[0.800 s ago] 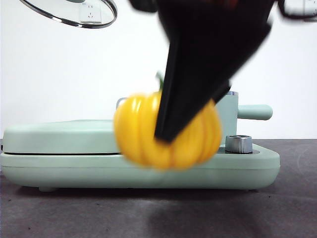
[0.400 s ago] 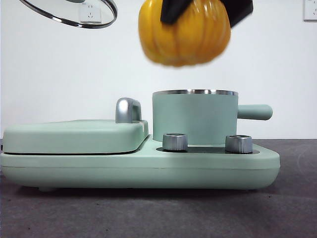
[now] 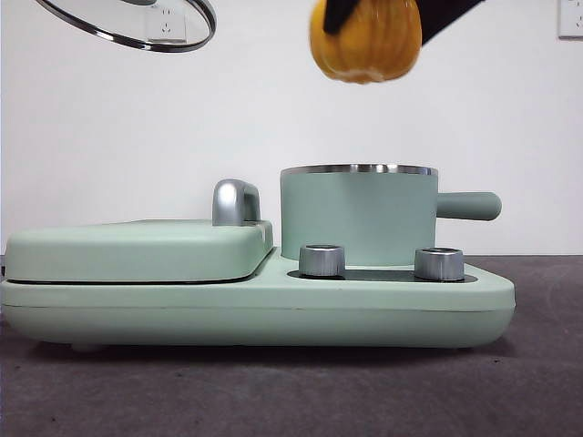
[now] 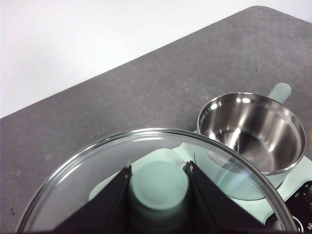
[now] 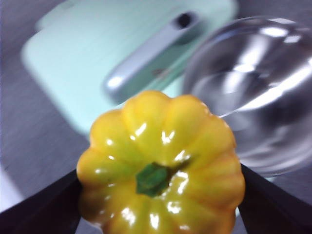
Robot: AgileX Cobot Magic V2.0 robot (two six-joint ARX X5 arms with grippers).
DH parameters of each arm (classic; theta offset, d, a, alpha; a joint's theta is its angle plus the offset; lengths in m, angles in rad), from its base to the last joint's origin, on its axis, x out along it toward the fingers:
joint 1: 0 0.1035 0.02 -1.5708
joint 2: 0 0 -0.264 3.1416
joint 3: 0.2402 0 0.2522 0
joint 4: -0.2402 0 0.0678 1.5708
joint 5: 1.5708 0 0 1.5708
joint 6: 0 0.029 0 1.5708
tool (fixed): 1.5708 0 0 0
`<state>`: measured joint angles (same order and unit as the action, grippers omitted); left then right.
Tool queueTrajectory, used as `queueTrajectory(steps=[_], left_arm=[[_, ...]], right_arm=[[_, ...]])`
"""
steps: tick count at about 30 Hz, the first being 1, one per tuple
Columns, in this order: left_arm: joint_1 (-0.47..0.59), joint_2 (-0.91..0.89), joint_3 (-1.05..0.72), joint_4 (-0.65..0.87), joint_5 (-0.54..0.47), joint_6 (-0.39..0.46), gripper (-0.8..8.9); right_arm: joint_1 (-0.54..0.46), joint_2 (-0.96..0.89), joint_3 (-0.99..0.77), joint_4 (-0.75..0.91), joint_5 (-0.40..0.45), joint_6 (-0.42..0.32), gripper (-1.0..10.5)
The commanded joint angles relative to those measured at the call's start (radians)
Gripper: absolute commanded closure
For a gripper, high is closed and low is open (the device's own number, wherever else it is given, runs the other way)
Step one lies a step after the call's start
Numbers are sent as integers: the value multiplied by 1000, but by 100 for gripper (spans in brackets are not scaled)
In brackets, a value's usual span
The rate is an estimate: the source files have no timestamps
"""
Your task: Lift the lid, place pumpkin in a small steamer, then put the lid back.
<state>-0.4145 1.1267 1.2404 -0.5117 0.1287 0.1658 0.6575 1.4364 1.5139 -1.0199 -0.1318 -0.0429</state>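
Note:
The clear glass lid hangs tilted at the top left of the front view. My left gripper is shut on its mint-green knob. My right gripper is shut on the yellow-orange pumpkin and holds it high above the small steamer. In the right wrist view the pumpkin sits stem up between the jaws. The steamer is open, and its steel inside is empty. Its stubby handle points right.
The steamer stands on a long mint-green cooker base. A flat griddle cover with a chrome handle lies to its left. Two steel knobs stand in front of the pot. The table is dark grey.
My right gripper has lifted the pumpkin from in front of the pot to high above it, and it now looks smaller and farther back. The lid has not moved.

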Motion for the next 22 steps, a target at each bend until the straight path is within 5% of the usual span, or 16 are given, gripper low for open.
queueTrajectory(steps=[1, 22], left_arm=[[-2, 3, 19, 32, 0, 9, 804], [-2, 3, 19, 32, 0, 8, 804]], right_arm=[[-44, 67, 68, 8, -6, 16, 655], [-177, 456, 300, 23, -50, -29, 655]])
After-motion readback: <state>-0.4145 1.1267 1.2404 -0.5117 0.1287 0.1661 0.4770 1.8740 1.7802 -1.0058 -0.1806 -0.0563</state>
